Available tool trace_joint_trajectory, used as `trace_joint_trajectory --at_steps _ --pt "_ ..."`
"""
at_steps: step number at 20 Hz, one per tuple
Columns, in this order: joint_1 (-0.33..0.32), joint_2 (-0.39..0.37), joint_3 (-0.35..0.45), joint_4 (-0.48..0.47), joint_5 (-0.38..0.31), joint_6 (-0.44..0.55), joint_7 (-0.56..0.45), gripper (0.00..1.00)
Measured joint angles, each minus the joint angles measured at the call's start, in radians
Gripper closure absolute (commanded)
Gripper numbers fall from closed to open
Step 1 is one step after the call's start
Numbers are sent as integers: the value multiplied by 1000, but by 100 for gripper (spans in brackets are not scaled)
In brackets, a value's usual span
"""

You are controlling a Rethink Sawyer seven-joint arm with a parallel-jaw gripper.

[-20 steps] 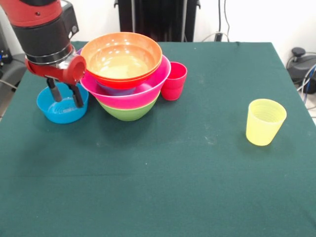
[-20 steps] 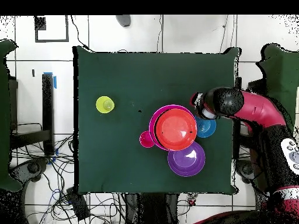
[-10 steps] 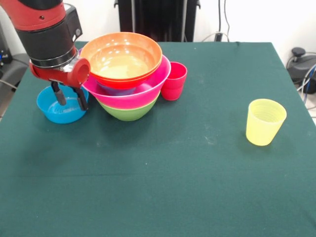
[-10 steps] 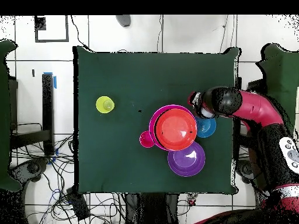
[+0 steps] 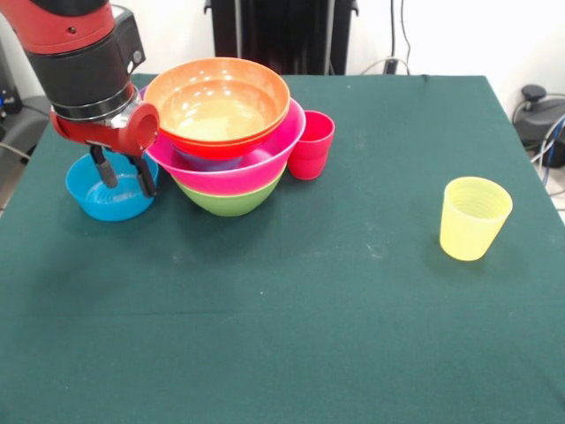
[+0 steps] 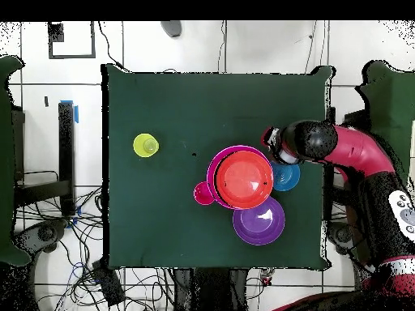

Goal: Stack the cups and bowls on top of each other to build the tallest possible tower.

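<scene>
The tower (image 5: 228, 146) stands at the back left: a green bowl (image 5: 231, 200) at the bottom, the big pink bowl (image 5: 256, 163) above it, then a red and an orange bowl (image 5: 216, 102) nested on top. My gripper (image 5: 126, 177) is open and hangs in front of a small blue bowl (image 5: 95, 203) just left of the tower, its fingers (image 5: 145, 177) higher than the bowl's rim. The red cup (image 5: 311, 146) stands against the tower's right side. The yellow cup (image 5: 475, 217) stands alone at the right. In the overhead view the gripper (image 6: 278, 152) is beside the blue bowl (image 6: 288, 178) and the tower (image 6: 241, 178).
A purple bowl (image 6: 258, 220) sits on the table (image 5: 291, 318) beside the tower on the robot's side, mostly hidden in the front view. The red cup (image 6: 203, 193) and the yellow cup (image 6: 146, 146) also show from overhead. Cables and stands lie around the table.
The gripper has shifted slightly towards the tower in front of the blue bowl. The bowls and cups have not moved.
</scene>
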Motion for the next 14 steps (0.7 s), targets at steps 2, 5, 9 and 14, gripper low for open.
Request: trace_joint_trajectory --at_steps 2,5,9,14 --pt "0 0 0 0 0 13 0 0" --pt "1 1 0 -2 0 39 0 0" --pt "6 5 -4 -12 0 67 0 0" --pt "18 9 -14 -21 0 67 0 0"
